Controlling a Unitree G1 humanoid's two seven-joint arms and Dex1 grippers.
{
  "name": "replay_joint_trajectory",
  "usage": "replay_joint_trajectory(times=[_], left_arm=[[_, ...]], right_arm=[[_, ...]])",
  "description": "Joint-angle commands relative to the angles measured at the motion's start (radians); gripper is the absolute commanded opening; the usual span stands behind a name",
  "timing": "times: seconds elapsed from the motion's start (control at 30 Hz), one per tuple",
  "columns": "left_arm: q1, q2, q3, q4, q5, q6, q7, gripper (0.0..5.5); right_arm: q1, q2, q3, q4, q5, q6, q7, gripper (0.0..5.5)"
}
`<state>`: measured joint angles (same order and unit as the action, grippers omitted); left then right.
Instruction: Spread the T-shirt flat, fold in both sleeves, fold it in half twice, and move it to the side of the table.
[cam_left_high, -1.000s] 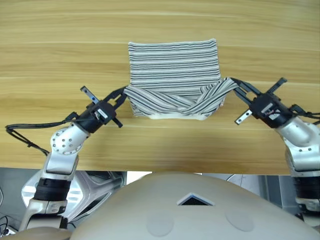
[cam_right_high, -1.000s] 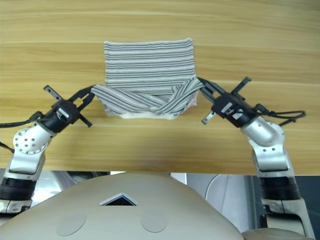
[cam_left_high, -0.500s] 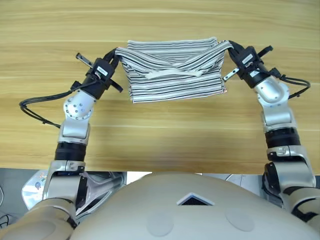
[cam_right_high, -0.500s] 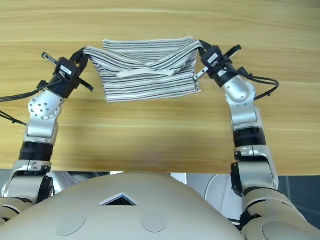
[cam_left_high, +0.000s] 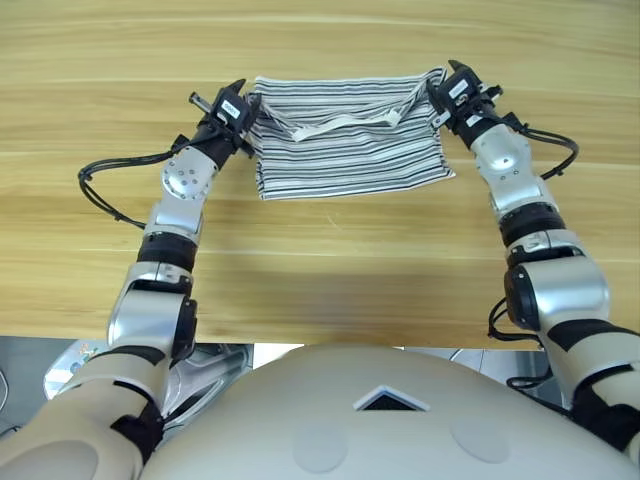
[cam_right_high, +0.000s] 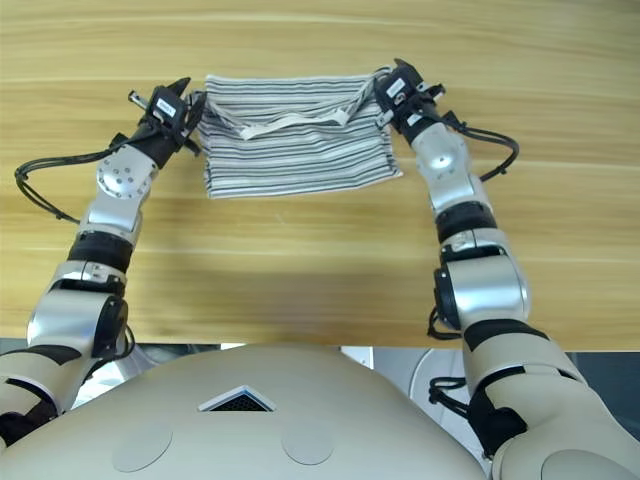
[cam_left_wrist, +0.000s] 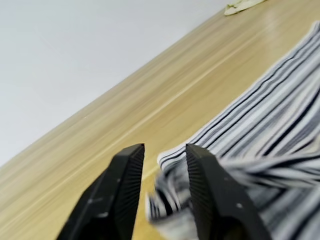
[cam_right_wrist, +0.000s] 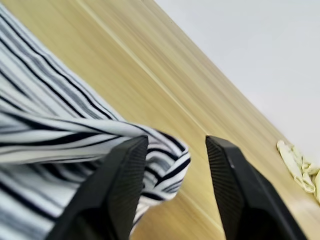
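Observation:
The striped T-shirt (cam_left_high: 345, 135) lies folded into a wide rectangle in the far middle of the wooden table (cam_left_high: 320, 260), a white hem strip showing on its top layer. My left gripper (cam_left_high: 250, 103) is at the shirt's far left corner and my right gripper (cam_left_high: 437, 95) at its far right corner. In the left wrist view the left gripper (cam_left_wrist: 162, 150) is open, with the striped cloth (cam_left_wrist: 260, 145) loose just beyond its tips. In the right wrist view the right gripper (cam_right_wrist: 175, 142) is open too, with a fold of cloth (cam_right_wrist: 75, 135) lying between and under its fingers.
A small pale yellow rag (cam_right_wrist: 300, 162) lies on the table far off to the right, also seen in the left wrist view as a rag (cam_left_wrist: 242, 6). The table's front edge (cam_left_high: 300, 342) runs close to me. Bare wood surrounds the shirt on all sides.
Both grippers carried the shirt's near edge away from me and laid it over the far edge, halving the shirt. Their fingers have since parted from the cloth.

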<state>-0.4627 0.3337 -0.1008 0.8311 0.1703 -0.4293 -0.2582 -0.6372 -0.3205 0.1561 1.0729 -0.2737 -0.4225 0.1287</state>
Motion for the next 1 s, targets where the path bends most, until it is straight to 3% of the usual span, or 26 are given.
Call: replay_joint_trajectory(times=[0.03,0.27,0.37,0.43,0.53,0.6,0.8,1.0], left_arm=[[-0.132,-0.016,0.048,0.172,-0.028,0.025,0.047,2.24],[-0.306,-0.04,0.183,0.394,-0.135,0.089,0.107,3.25],[-0.309,-0.006,0.225,0.397,-0.157,0.055,0.141,3.66],[-0.264,0.006,0.255,0.365,-0.182,0.028,0.148,3.99],[-0.116,-0.028,0.304,0.151,-0.257,-0.021,0.131,4.3],[0.0,-0.077,0.317,-0.06,-0.315,0.008,0.116,4.3],[0.242,-0.191,0.299,-0.496,-0.386,0.147,0.171,4.3],[0.289,-0.234,0.286,-0.685,-0.368,0.247,0.207,4.3]], right_arm=[[-0.092,0.032,-0.02,0.103,0.008,0.032,-0.052,2.8],[-0.105,0.062,-0.087,0.164,0.049,0.08,-0.178,3.93],[0.014,0.09,-0.024,-0.01,0.009,-0.03,-0.166,4.01],[0.184,0.139,0.041,-0.269,-0.001,-0.03,-0.127,4.01],[0.45,0.193,0.151,-0.671,-0.01,0.078,-0.072,4.01],[0.524,0.206,0.188,-0.776,-0.025,0.138,-0.048,4.01],[0.466,0.263,0.179,-0.714,-0.017,0.279,-0.051,4.01],[0.314,0.293,0.106,-0.615,0.039,0.383,-0.04,4.01]])
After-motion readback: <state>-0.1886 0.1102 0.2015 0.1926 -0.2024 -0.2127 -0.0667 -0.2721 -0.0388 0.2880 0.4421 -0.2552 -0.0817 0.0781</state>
